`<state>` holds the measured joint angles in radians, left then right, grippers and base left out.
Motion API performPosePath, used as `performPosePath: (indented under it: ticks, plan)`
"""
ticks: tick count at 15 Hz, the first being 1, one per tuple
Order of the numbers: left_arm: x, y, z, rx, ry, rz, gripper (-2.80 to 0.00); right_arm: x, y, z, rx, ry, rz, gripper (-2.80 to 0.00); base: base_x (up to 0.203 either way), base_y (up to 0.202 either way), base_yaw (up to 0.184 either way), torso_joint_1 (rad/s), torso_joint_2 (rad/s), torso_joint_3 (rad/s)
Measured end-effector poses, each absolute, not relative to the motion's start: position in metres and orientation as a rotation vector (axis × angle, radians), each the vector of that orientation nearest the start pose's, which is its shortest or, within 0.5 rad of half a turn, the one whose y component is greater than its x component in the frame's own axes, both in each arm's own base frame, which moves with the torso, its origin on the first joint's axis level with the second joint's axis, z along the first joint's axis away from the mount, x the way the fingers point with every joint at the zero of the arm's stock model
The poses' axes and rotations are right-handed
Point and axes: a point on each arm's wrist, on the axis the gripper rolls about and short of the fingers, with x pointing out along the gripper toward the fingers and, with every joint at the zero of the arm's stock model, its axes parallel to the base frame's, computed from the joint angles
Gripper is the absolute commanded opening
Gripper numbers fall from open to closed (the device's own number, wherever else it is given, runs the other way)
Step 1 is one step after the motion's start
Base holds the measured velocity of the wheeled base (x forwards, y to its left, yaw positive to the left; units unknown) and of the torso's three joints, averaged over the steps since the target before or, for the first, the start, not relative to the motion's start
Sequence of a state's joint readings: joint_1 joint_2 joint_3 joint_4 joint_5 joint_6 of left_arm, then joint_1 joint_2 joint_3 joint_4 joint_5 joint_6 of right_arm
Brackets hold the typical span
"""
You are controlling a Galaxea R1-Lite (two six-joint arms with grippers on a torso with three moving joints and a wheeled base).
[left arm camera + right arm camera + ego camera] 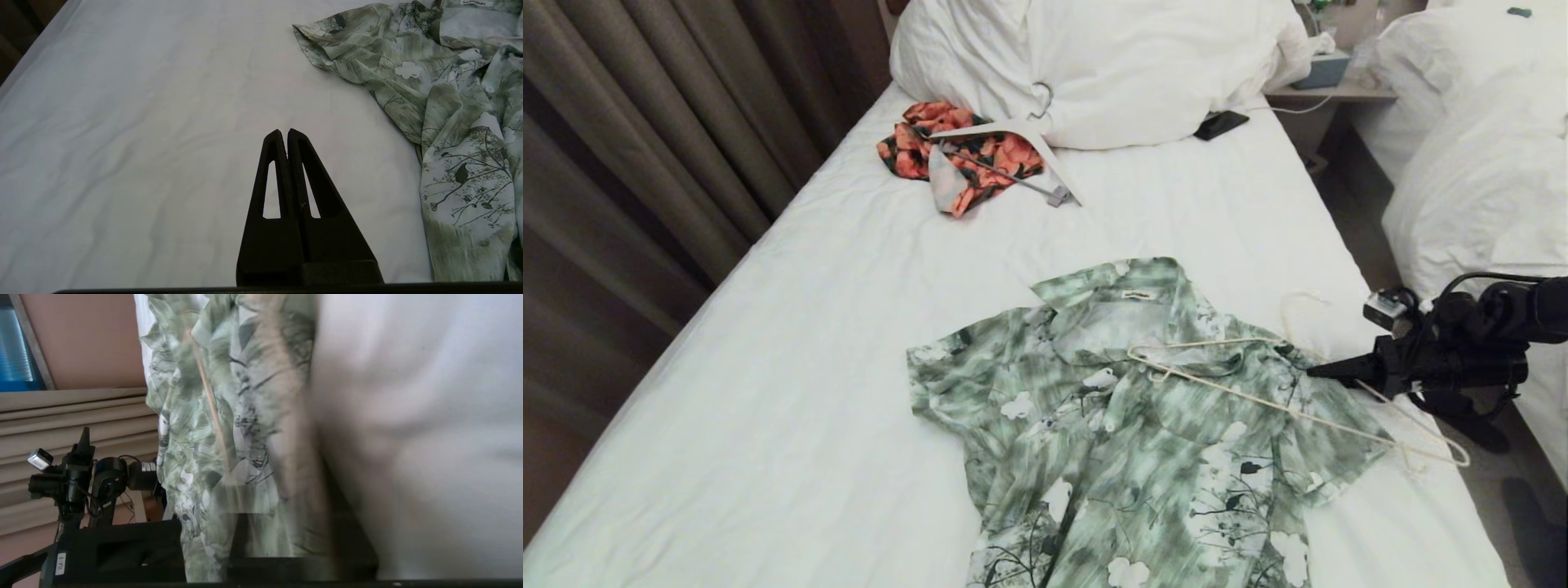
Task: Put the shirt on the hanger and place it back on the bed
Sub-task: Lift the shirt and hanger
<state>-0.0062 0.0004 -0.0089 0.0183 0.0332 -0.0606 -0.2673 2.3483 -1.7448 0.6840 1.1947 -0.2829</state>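
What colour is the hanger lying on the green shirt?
Cream, a thin wire hanger across the shirt; clearest in the head view.

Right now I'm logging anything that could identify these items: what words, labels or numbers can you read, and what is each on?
Collar label of the shirt: dark print on white, too small to read.
White sticker on the black robot part in the right wrist view: a few characters, sideways, too blurred to read for certain.
No other text shows on the hanger, the bed or the orange-and-black garment.
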Motion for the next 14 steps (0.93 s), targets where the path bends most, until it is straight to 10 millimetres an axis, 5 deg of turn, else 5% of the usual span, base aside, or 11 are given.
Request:
performPosePath:
  ticks: [14]
  plan:
    - [-0.023,0.001,0.076,-0.06,0.009,0.027,-2.8,0.356,-0.107,0.168,0.558,0.72,0.853,-2.8,0.0,0.0,0.0,0.0,0.0,0.0]
